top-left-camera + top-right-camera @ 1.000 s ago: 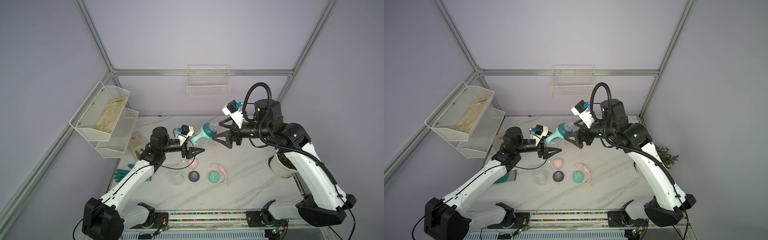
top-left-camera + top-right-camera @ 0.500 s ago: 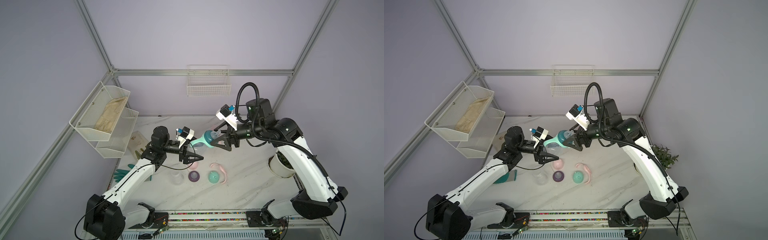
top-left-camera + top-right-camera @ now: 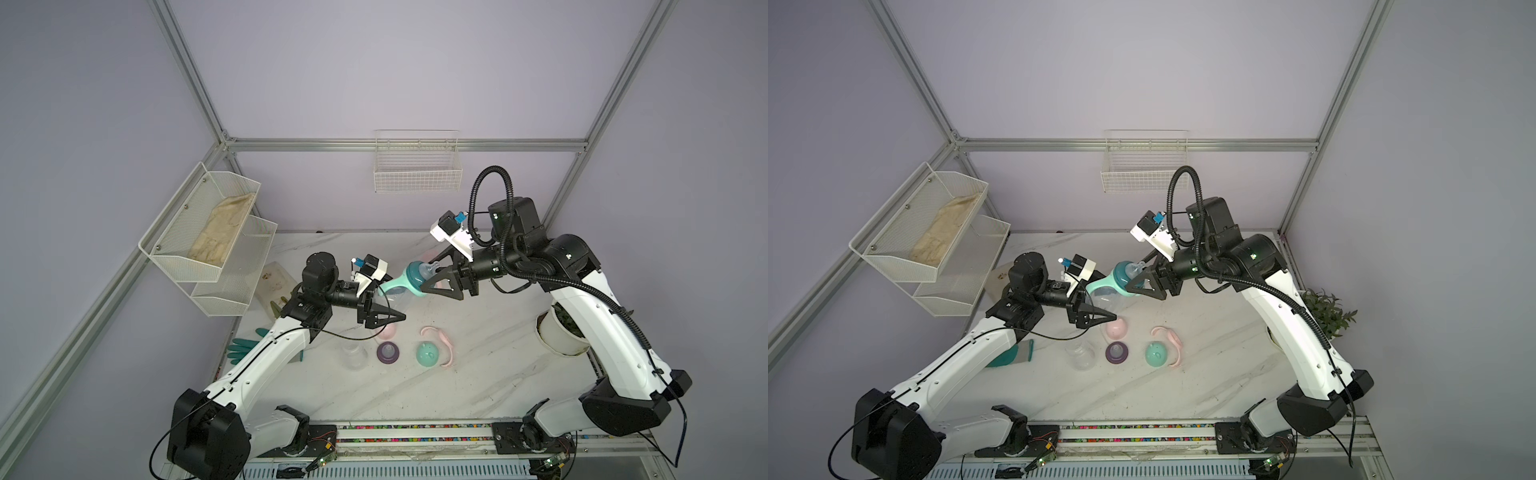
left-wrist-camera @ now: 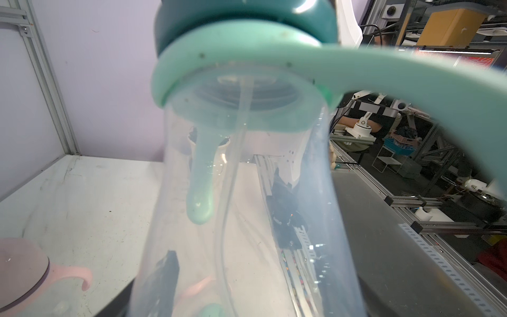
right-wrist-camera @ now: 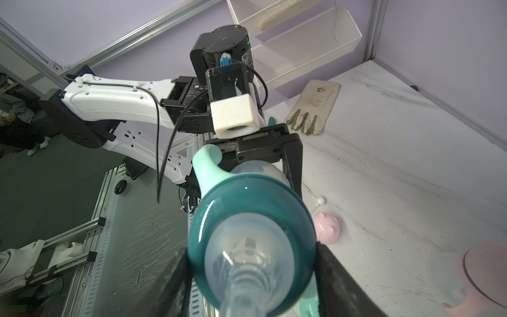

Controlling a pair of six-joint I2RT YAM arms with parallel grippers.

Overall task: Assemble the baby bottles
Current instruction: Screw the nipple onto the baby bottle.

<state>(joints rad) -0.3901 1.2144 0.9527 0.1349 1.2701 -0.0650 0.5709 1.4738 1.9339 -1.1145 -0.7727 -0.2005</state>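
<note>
One baby bottle (image 3: 398, 293) hangs tilted above the table between both arms, seen in both top views (image 3: 1105, 297). It has a clear body, a mint handle ring (image 4: 274, 55), a teal collar (image 5: 252, 214) and a thin straw (image 4: 233, 192) inside. My left gripper (image 3: 395, 301) is shut on the clear body. My right gripper (image 3: 426, 274) is shut on the teal collar, a finger (image 5: 334, 274) pressing each side. On the table lie a clear bottle (image 3: 354, 353), a purple collar (image 3: 388, 352), a mint cap (image 3: 428, 354), a pink ring (image 3: 440, 338) and a pink cap (image 3: 388, 330).
A green rubber glove (image 3: 245, 349) lies at the table's left edge by my left arm, a pale cloth glove (image 3: 276, 278) behind it. Wire shelves (image 3: 208, 232) hang on the left wall. A potted plant (image 3: 561, 336) stands at the right. A pink capped bottle (image 5: 488, 274) stands nearby.
My right gripper came in from wide open and closed its jaws around the teal collar. The left gripper kept hold of the bottle, which sank slightly.
</note>
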